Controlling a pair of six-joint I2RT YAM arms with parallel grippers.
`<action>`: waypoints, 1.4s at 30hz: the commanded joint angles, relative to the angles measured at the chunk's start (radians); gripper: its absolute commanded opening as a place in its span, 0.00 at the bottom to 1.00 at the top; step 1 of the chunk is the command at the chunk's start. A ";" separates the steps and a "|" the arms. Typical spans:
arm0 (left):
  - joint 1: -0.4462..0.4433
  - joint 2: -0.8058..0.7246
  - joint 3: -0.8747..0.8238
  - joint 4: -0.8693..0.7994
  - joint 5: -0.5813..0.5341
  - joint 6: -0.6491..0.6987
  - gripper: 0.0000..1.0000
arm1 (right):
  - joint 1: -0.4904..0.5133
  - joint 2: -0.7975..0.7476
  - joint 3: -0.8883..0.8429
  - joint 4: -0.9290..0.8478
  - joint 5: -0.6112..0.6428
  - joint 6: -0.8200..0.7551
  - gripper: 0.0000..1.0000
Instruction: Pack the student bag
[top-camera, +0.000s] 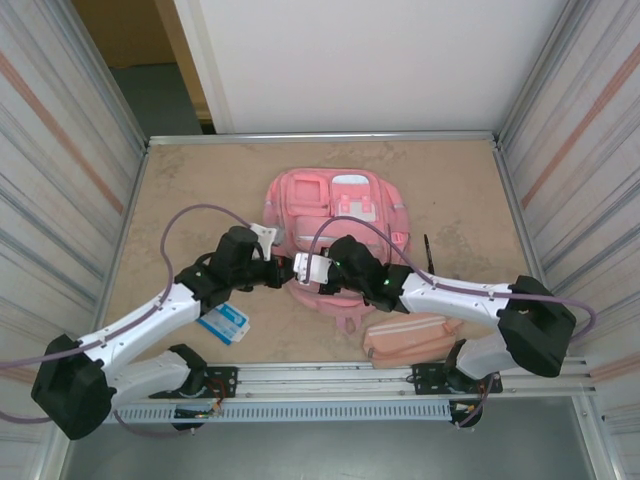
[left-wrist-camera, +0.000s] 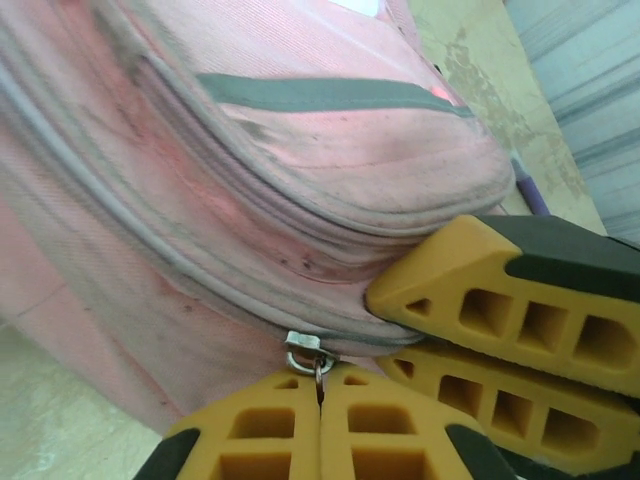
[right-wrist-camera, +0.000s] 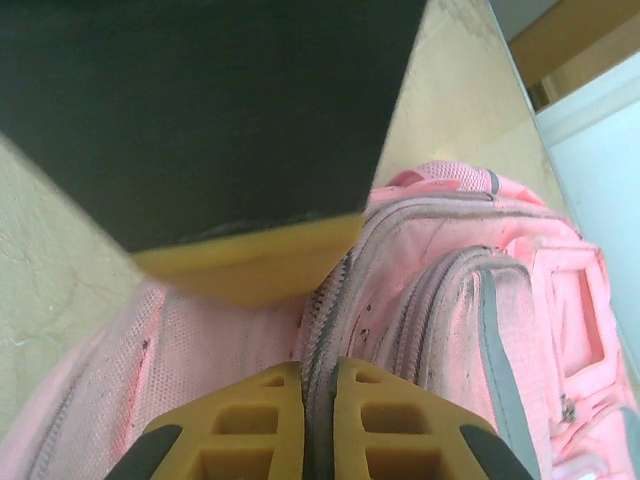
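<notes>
Two grips on the student bag (top-camera: 335, 205): left tool (left-wrist-camera: 320, 392) on zipper pull (left-wrist-camera: 305, 350) (metal), right tool (right-wrist-camera: 318, 385) on seam (right-wrist-camera: 328, 300).

Student bag (top-camera: 335, 215) lower edge visible below both arms, centre frame. Blue-white packet (top-camera: 225, 325) lower left: half covered, print unreadable. Right wrist, upper left: blurred black-yellow block (right-wrist-camera: 200, 120).

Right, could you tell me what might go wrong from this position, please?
The left claw pinches only the small zipper pull at its very tip, so it may slip free. The right claw grips the student bag right beside it, so the two may collide, or the bag may drag.
</notes>
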 joint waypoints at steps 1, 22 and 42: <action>0.059 -0.072 -0.015 0.018 -0.086 0.017 0.00 | -0.014 0.018 0.037 -0.034 -0.018 -0.139 0.00; 0.586 0.347 -0.007 0.289 -0.012 0.107 0.00 | -0.023 -0.025 0.206 -0.380 -0.259 -0.329 0.00; 0.664 0.413 0.101 0.291 0.085 0.283 0.26 | 0.006 -0.059 0.216 -0.446 -0.216 -0.414 0.00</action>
